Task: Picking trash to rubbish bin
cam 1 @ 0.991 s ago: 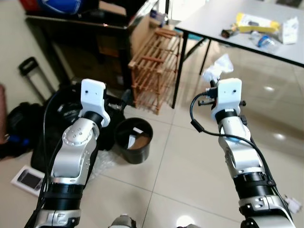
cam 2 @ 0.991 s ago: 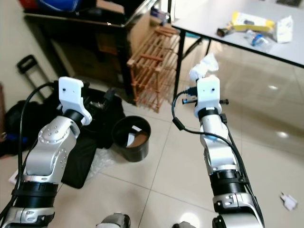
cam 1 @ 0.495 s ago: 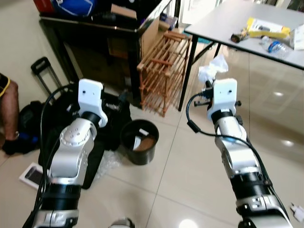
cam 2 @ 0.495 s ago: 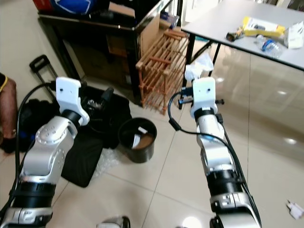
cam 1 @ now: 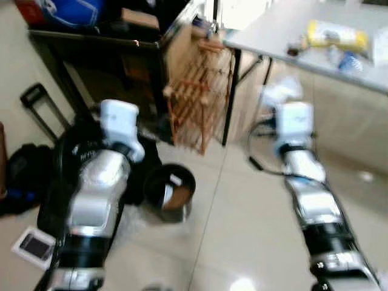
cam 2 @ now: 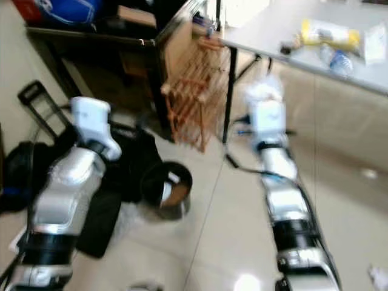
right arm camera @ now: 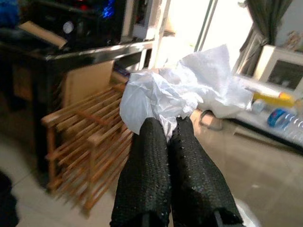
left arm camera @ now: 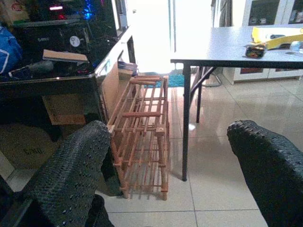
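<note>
Trash: a crumpled white tissue (right arm camera: pixel 182 97), pinched at its bottom end, with the rest puffing out past the fingertips.
Right gripper (right arm camera: pixel 166 127): its two black fingers are pressed together on the tissue. The right arm is held up high in front of the robot, over bare floor.
Rubbish bin (cam 1: pixel 168 194): a round black bin on the floor tiles, standing upright, with some paper already inside.
Which way to go: the bin is low down and off to the robot's left of the tissue, well apart from it. The left arm is nearer the bin, but the right one has the trash, so I think the right arm must swing left and down.
Left gripper (left arm camera: pixel 173 161): its fingers are wide apart, with nothing between them.
Around: a wooden rack (cam 1: pixel 197 100), a grey table (cam 2: pixel 273 33) with bits on it, and black bags (cam 1: pixel 27 176). The head pictures are blurry, so small things are hard to tell.
</note>
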Controlling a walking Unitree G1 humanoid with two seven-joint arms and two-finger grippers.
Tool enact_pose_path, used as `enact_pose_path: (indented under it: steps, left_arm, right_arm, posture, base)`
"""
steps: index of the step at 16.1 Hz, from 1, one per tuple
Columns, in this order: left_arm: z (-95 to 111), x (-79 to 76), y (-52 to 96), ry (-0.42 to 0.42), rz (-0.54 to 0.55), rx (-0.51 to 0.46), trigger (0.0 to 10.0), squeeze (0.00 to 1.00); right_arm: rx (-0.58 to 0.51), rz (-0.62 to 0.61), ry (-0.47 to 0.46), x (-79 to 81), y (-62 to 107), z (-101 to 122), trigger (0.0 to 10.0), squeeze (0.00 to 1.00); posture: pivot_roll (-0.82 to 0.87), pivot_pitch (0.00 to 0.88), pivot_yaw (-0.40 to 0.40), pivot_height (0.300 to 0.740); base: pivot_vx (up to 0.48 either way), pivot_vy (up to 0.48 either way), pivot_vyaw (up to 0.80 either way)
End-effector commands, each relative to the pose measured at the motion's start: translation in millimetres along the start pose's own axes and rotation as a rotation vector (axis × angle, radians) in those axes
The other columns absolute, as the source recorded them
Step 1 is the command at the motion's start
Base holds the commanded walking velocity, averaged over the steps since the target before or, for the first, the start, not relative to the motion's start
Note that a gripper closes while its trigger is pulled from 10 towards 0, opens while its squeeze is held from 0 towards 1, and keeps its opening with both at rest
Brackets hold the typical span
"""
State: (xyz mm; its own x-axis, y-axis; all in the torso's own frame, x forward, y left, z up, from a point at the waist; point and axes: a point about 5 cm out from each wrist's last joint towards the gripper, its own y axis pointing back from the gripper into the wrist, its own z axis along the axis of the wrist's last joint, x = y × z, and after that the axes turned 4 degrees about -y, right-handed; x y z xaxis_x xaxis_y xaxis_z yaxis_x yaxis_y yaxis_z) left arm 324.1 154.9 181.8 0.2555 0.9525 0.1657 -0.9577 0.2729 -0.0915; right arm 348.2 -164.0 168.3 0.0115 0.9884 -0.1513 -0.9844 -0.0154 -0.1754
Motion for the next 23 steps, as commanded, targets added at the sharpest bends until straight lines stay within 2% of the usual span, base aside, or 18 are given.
enact_pose_path:
  steps: [1,6,19,23]
  left_arm:
    - [-2.0,12.7,4.7,-0.014,0.042,0.012,10.0,0.0]
    - [-2.5,13.2,4.2,-0.017,0.052,0.02,10.0,0.0]
    - [-3.2,12.4,2.2,-0.019,0.073,0.025,10.0,0.0]
    - [-2.7,10.5,2.0,-0.009,0.055,0.018,10.0,0.0]
  right_arm:
    - [-0.024,0.044,-0.019,15.5,-1.4,6.3,10.0,0.0]
    - [-0.031,0.068,-0.011,18.7,-0.5,6.3,10.0,0.0]
    - [-0.036,0.102,-0.013,23.0,1.9,6.0,10.0,0.0]
    - [-0.032,0.091,-0.019,20.5,1.9,5.2,10.0,0.0]
  posture:
    - [0.09,0.112,0.03,0.74]
    - [0.09,0.114,0.031,0.74]
    - [0.09,0.115,0.03,0.74]
    - [0.09,0.115,0.032,0.74]
  base:
    - [0.461,0.0,0.0]
    - [0.424,0.0,0.09]
    - [0.0,0.0,0.77]
    - [0.0,0.0,0.15]
